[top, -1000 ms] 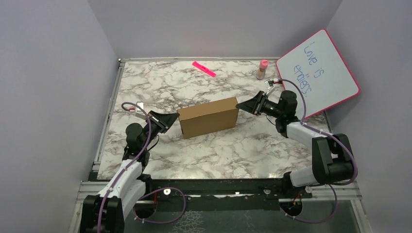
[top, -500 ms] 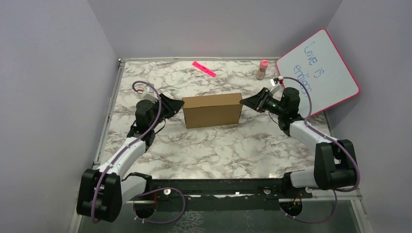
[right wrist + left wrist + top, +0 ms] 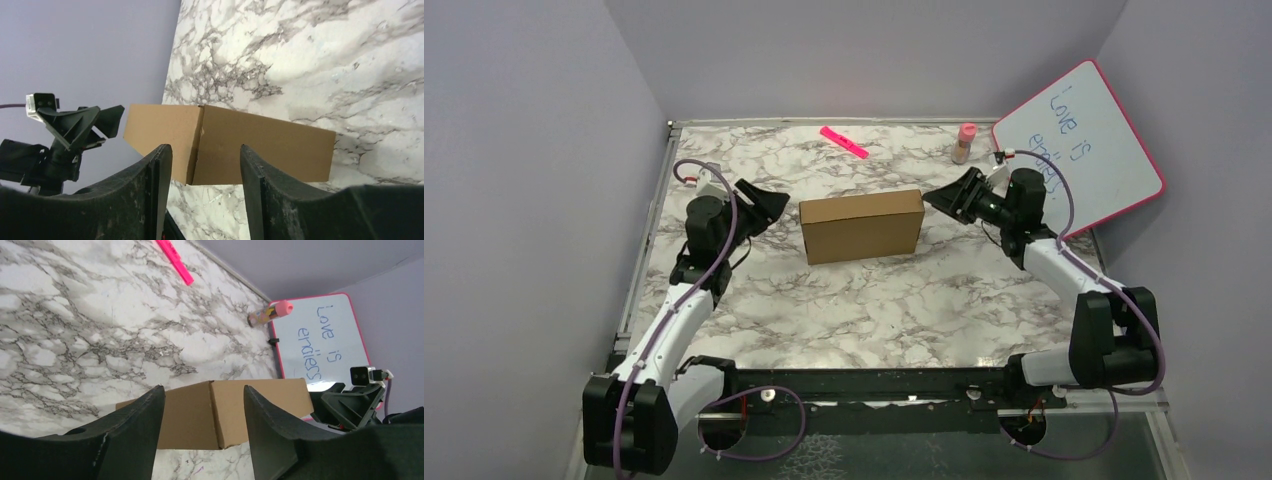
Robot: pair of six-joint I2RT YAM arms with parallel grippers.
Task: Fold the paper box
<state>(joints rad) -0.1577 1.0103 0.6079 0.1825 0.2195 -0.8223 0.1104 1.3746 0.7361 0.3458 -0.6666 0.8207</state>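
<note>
The paper box [image 3: 861,226] is a closed brown cardboard box resting on the marble table in the middle of the overhead view. My left gripper [image 3: 767,207] hovers just off its left end, open and empty, clear of the cardboard. In the left wrist view the paper box [image 3: 220,412] shows between and beyond the spread fingers [image 3: 137,430]. My right gripper [image 3: 944,200] stands off the box's right end, open, holding nothing. The right wrist view frames a corner of the paper box [image 3: 235,145] past its parted fingers [image 3: 260,195].
A pink marker [image 3: 843,142] lies near the table's back edge. A small pink-capped bottle [image 3: 964,143] stands at the back right. A pink-framed whiteboard [image 3: 1079,150] leans on the right wall behind my right arm. Grey walls enclose the table [image 3: 874,310].
Both grippers have opened and backed away from the box's ends. The box turned from slanted to nearly square with the table and now rests free. My left arm moved toward the back.
</note>
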